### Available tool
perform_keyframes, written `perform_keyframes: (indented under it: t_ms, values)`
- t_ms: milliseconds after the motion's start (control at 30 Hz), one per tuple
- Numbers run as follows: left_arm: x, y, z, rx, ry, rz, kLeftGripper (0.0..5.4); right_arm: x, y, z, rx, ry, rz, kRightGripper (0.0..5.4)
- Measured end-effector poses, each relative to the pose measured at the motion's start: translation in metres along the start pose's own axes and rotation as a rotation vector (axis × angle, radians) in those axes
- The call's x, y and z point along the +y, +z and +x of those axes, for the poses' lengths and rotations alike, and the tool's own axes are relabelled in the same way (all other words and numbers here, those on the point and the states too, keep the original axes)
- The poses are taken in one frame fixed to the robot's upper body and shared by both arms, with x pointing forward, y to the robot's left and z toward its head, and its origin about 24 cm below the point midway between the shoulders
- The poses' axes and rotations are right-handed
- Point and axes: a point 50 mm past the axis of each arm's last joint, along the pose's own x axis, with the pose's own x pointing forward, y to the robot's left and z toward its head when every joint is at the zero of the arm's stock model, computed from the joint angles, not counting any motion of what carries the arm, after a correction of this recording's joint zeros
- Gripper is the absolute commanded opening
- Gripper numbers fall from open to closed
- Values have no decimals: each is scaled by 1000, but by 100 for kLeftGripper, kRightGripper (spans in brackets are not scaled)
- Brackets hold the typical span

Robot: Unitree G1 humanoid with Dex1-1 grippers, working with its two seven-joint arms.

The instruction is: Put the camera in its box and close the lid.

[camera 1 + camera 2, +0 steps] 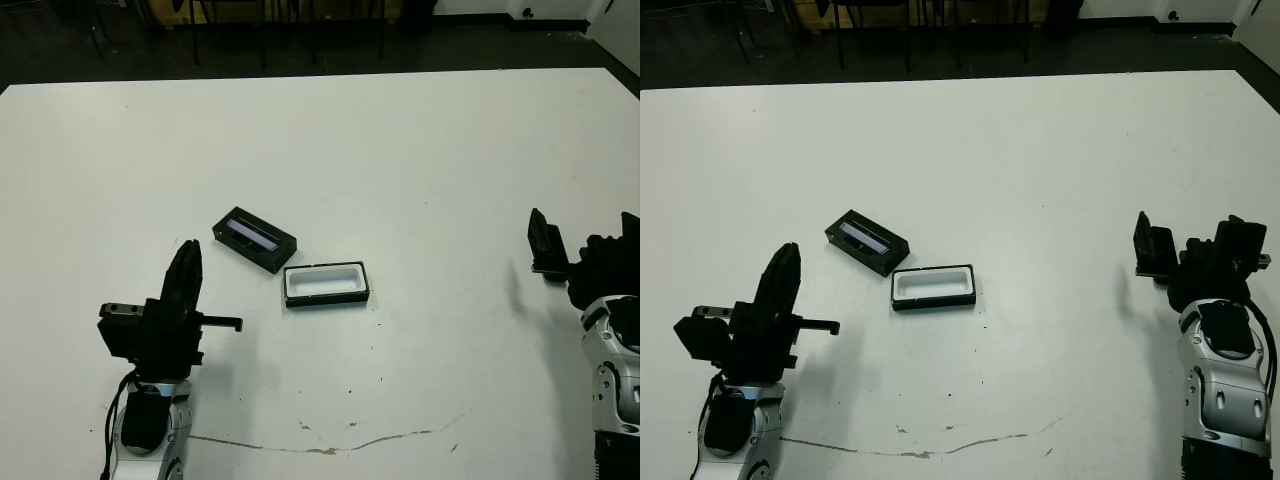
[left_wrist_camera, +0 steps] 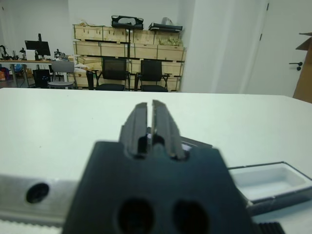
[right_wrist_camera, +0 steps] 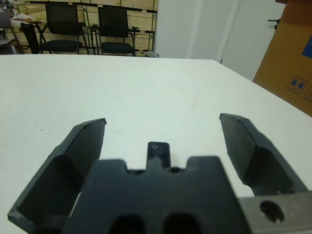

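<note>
Black fingers (image 2: 141,122) of the left gripper (image 2: 149,108) are pressed together, gripping nothing. That arm stands low over the white table (image 1: 420,150), the gripper aimed forward. Beyond its fingertips lies the lid (image 1: 254,239), window strip up, and just past it the box (image 1: 325,285), white lining showing. The lid's near corner is against the box's corner.

The right gripper (image 3: 162,122) is level with the table, its fingers (image 3: 87,141) spread wide and gripping nothing. The camera (image 3: 158,153) sits between them by the gripper body, clear of both, well apart from the box.
</note>
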Motion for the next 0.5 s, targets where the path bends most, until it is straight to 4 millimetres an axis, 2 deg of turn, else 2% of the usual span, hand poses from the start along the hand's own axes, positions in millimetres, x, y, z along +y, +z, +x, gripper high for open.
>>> perform_keyframes:
  t_ms: [500]
  values:
    - [0, 2, 0, 7, -3, 2, 0, 3, -25, -4, 93, 10, -52, 539]
